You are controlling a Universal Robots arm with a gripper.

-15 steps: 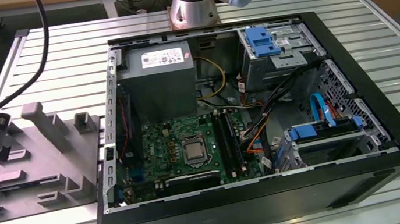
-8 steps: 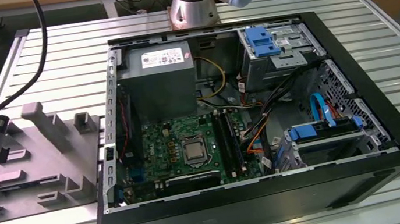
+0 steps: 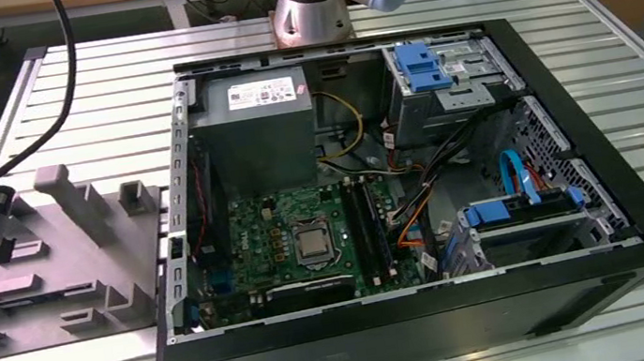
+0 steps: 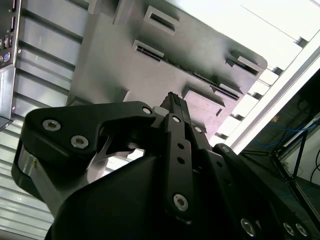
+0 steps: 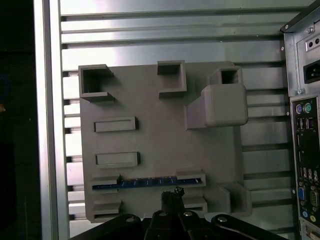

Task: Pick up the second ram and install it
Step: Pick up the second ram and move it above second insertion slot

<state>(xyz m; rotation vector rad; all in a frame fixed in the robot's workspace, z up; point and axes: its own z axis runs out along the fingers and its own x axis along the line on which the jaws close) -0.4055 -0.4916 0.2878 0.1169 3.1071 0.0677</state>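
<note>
First wrist view puts me at pickup: gripper (image 5: 172, 194) closed, empty, near the second ram (image 5: 147, 182), so grasping needs opening.

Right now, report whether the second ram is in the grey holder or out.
In. In the first wrist view the second ram lies seated in a slot of the grey holder.
</note>
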